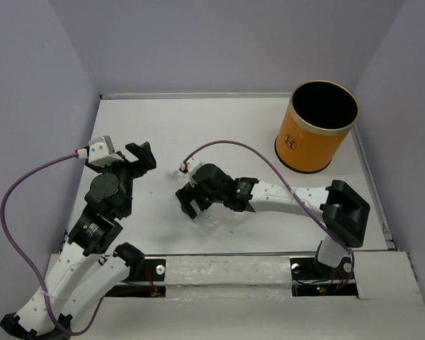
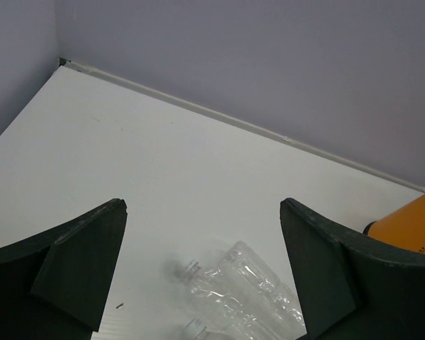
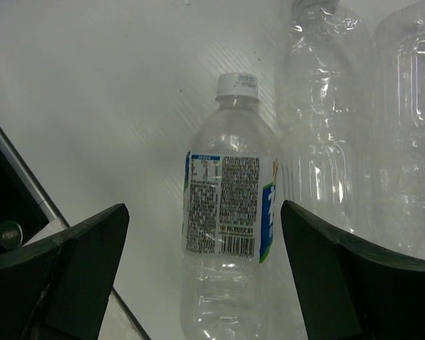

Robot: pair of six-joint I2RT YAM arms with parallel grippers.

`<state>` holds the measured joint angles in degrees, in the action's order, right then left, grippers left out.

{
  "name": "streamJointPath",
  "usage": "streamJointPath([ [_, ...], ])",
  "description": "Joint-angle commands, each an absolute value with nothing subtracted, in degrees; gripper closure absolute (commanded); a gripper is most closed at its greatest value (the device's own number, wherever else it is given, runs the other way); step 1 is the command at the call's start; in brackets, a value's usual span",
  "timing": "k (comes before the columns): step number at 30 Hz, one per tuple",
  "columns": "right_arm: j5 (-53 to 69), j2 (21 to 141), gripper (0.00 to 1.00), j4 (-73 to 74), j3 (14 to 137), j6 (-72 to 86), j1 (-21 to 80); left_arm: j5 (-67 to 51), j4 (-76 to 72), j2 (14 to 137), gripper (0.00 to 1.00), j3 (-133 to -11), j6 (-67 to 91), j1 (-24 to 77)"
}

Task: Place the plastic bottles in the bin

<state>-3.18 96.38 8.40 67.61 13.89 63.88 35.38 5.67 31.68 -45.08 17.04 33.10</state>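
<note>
Three clear plastic bottles lie side by side on the white table. In the right wrist view, one with a white cap and a printed label [image 3: 227,212] lies lengthwise between my right gripper's [image 3: 204,207] open jaws, with gaps on both sides. Two unlabelled ribbed bottles [image 3: 319,142] [image 3: 411,127] lie to its right. From above they show only as faint glints [image 1: 214,221] under the right gripper [image 1: 188,202]. My left gripper [image 1: 131,159] [image 2: 202,205] hangs open and empty to the left, looking over the bottles [image 2: 248,290]. The orange bin [image 1: 316,126] [image 2: 411,227] stands upright at the far right.
Purple walls close the table [image 1: 198,127] at the back and on both sides. A purple cable loops from the right wrist over the table middle. The front table edge with the arm bases [image 1: 227,273] lies just left of the labelled bottle.
</note>
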Motion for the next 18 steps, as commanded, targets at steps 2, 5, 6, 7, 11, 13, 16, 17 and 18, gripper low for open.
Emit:
streamJointPath([
  [2, -7.56, 102.55, 0.09, 14.14, 76.19, 10.64, 65.13, 37.00, 3.16, 31.11, 0.01, -45.26, 16.70, 31.56],
  [5, -8.52, 104.85, 0.09, 16.86, 78.91, 9.76, 65.65, 37.09, 3.60, 31.20, 0.01, -45.53, 16.87, 31.12],
  [6, -9.05, 106.16, 0.09, 17.40, 79.36, 9.58, 66.35, 36.92, 3.78, 31.20, 0.01, -45.70, 16.87, 30.94],
  [7, -10.44, 106.69, 0.09, 17.84, 79.63, 9.41, 66.36, 36.83, 3.87, 31.03, 0.01, -45.62, 16.87, 30.94],
  [11, -11.16, 108.98, 0.08, 19.60, 80.95, 9.32, 66.97, 36.47, 3.43, 30.50, 0.01, -45.53, 16.79, 30.59],
  [13, -11.34, 110.30, 0.07, 20.21, 81.30, 9.32, 68.20, 36.47, 3.34, 30.24, 0.01, -45.53, 16.70, 30.41],
  [16, -12.13, 112.14, 0.07, 20.65, 82.18, 9.32, 69.52, 36.30, 3.34, 30.06, 0.01, -45.53, 16.70, 30.06],
  [17, -12.13, 112.41, 0.07, 20.65, 82.44, 9.32, 69.52, 36.30, 3.25, 29.97, 0.01, -45.44, 16.70, 29.97],
  [18, -12.30, 112.85, 0.07, 20.65, 82.79, 9.23, 69.52, 36.21, 3.16, 29.97, 0.01, -45.53, 16.70, 29.97],
])
